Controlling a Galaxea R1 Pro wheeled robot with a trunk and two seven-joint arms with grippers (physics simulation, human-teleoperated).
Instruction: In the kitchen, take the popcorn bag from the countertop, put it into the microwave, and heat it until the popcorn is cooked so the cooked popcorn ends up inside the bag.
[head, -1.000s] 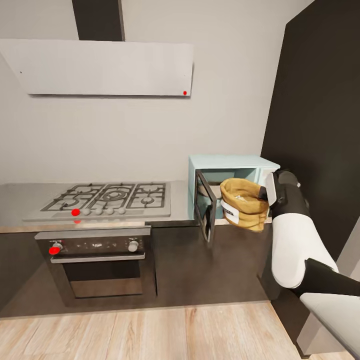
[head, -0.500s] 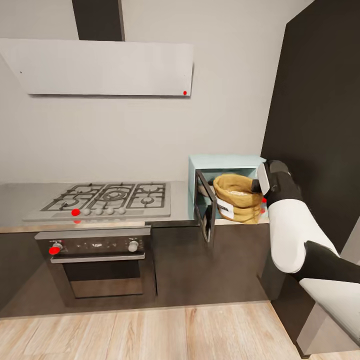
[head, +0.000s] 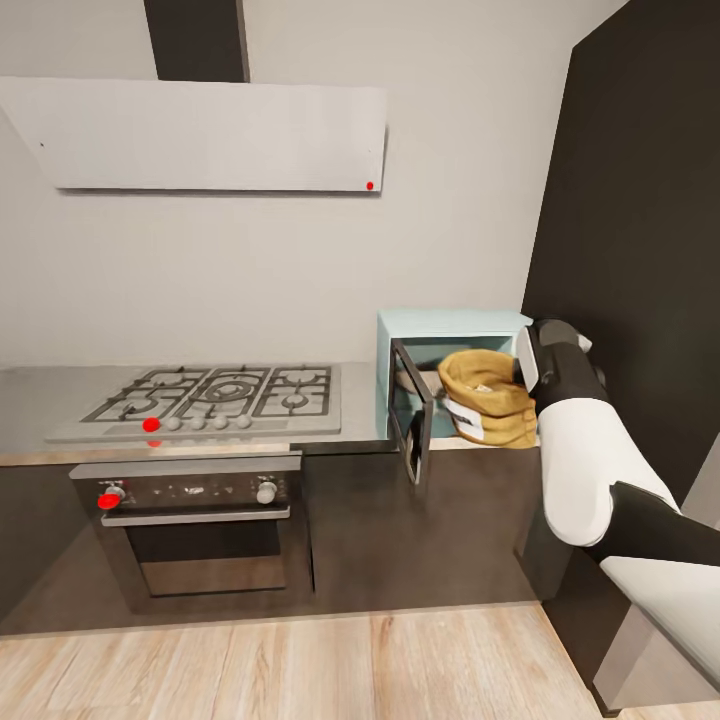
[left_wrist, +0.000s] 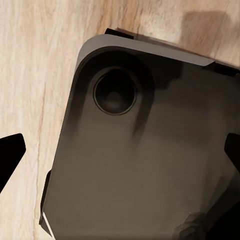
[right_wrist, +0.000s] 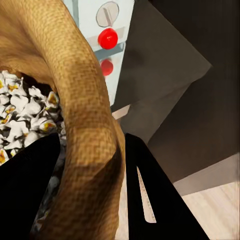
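Note:
The mint-blue microwave stands on the countertop with its dark glass door swung open towards me. The mustard-tan popcorn bag sits in the microwave's opening, its white label facing forward; how deep it reaches I cannot tell. My right gripper is shut on the bag's rolled rim, one black finger inside the bag and one outside. White popped popcorn fills the bag. The microwave's white panel with red knobs is just behind the bag. My left gripper hangs open over the robot's dark base.
A steel gas hob lies left of the microwave, a dark oven below it and a flat grey hood above. A tall dark cabinet stands close on the right. Wooden floor runs along the front.
My right gripper has carried the bag from in front of the open door up and back into the microwave's opening, then a little to the right and down.

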